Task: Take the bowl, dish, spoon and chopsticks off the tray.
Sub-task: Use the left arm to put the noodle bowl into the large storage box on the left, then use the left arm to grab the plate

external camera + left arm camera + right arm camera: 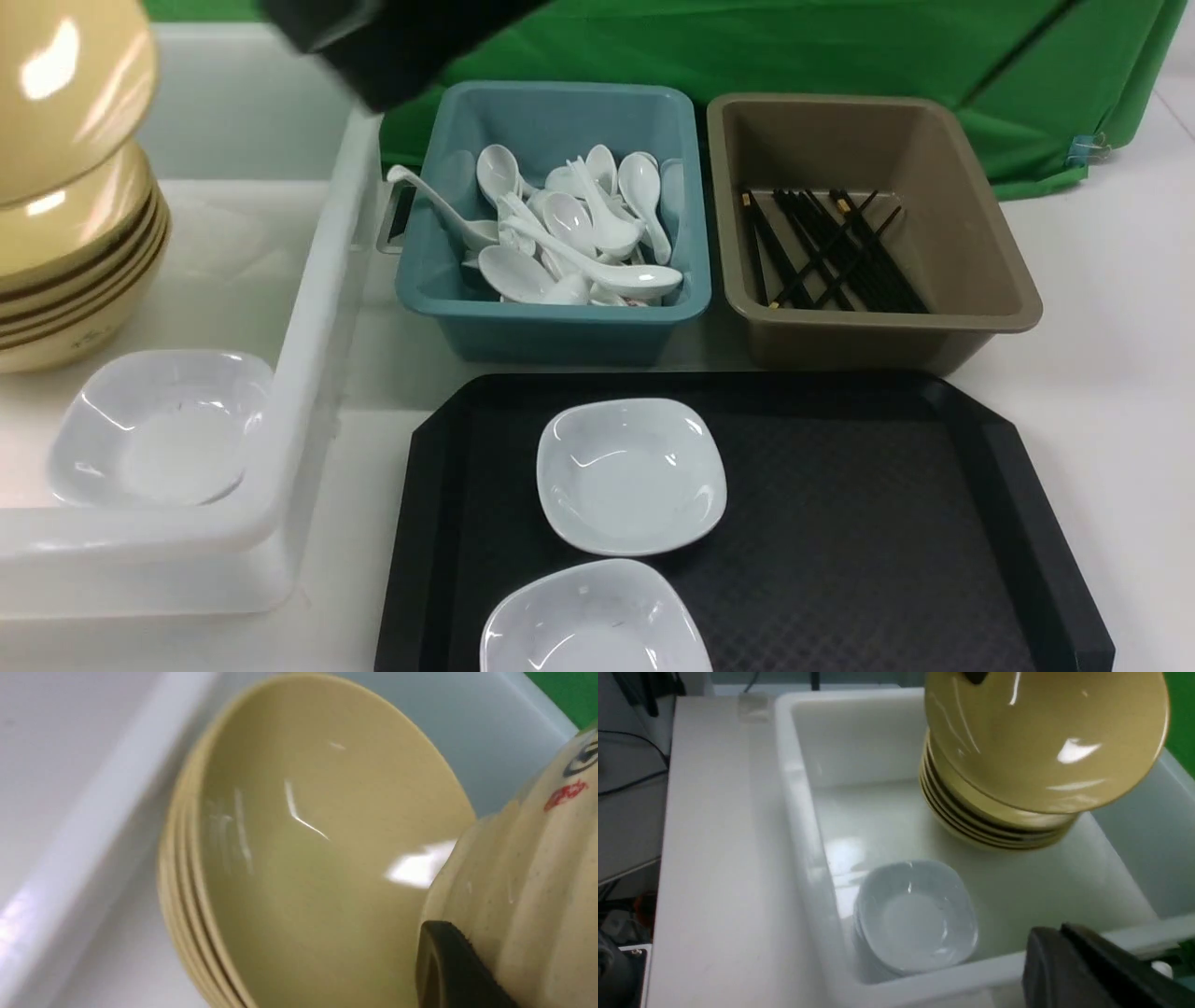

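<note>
A mustard-yellow bowl hangs tilted over a stack of like bowls in the white tub. My left gripper is shut on its wall; one black finger presses the outside, and the other is hidden. Two white square dishes lie on the black tray. My right gripper is shut and holds nothing, by the white tub's rim. Several white spoons fill the teal tub. Black chopsticks lie in the brown tub. No spoon or chopsticks show on the tray.
The white tub at the left also holds stacked white dishes. The teal tub and brown tub stand behind the tray. A black arm part hangs over the teal tub's far left corner. Green cloth lies behind.
</note>
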{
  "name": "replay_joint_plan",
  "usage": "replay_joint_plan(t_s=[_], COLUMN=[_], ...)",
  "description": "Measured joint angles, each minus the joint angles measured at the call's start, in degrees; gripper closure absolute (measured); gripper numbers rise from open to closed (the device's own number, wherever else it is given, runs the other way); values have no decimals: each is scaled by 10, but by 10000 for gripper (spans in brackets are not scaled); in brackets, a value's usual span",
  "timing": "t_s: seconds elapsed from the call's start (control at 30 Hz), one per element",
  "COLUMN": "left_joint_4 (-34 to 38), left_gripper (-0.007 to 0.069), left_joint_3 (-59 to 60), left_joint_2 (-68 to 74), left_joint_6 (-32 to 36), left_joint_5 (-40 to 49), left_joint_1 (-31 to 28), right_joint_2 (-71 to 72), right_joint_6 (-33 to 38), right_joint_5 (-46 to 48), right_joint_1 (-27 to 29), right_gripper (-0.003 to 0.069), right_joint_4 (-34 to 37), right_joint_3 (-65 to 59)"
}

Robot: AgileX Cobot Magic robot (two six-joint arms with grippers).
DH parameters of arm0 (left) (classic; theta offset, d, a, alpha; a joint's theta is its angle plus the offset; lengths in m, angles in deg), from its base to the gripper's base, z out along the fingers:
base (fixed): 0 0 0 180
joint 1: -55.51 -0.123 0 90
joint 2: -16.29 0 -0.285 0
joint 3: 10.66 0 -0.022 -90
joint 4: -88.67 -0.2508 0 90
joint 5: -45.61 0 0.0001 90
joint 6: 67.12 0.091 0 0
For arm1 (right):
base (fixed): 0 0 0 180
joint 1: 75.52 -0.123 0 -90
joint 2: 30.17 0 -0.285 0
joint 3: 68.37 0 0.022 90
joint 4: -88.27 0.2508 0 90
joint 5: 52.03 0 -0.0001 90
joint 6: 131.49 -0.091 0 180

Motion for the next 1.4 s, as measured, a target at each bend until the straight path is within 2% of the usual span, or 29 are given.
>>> replay_joint_plan(t_s=[0.07,0.27,0.37,0.4,0.47,0.5,0.57,0.63,0.7,0.8,0.87,0.97,1.07,1.1,1.13,1.17,1.2,1.23,1.33,1.37,1.4], left_joint_4=[2,9,14,14,14,14,1,-16,-83,-119,-122,-92,-32,-23,-21,-12,-9,-9,-21,-34,-39], left_gripper=[606,564,449,442,339,330,230,206,140,123,134,224,519,566,566,609,620,622,633,633,633], left_joint_3=[5,6,6,6,6,6,0,-6,-26,-38,-41,-42,-43,-43,-43,-43,-43,-41,-10,24,38], left_joint_2=[25,72,97,98,100,100,93,88,65,42,25,-4,-54,-67,-70,-91,-103,-108,-144,-159,-162], left_joint_6=[12,37,37,37,42,45,59,60,29,1,-3,4,77,95,97,109,110,110,97,91,86], left_joint_5=[-21,-39,-68,-69,-75,-75,-75,-73,-74,-70,-52,-2,76,96,101,141,159,161,174,179,180], left_joint_1=[-5,-4,-5,-5,-5,-5,-5,-5,-5,-5,-5,-1,46,70,76,125,162,177,302,391,421], right_joint_2=[-22,-29,-29,-29,-29,-29,-29,-28,-24,-16,-6,16,57,68,71,97,109,114,160,184,196], right_joint_6=[8,10,10,10,7,6,-12,-30,-79,-113,-129,-155,-175,-175,-175,-176,-176,-176,-178,-178,-178], right_joint_5=[-13,-30,-30,-29,-22,-21,-12,-4,32,79,108,128,131,131,131,132,133,134,137,137,137], right_joint_1=[-20,-31,-31,-31,-31,-31,-31,-30,-17,10,34,73,135,147,150,174,183,187,203,204,204], right_gripper=[650,650,648,648,648,648,648,648,645,643,642,640,640,640,640,640,640,640,640,640,640], right_joint_4=[0,1,2,2,-3,-3,-26,-47,-102,-139,-151,-160,-165,-165,-166,-168,-170,-170,-172,-171,-170], right_joint_3=[17,20,23,23,23,23,23,23,25,31,34,26,-15,-26,-30,-72,-93,-103,-179,-214,-230])
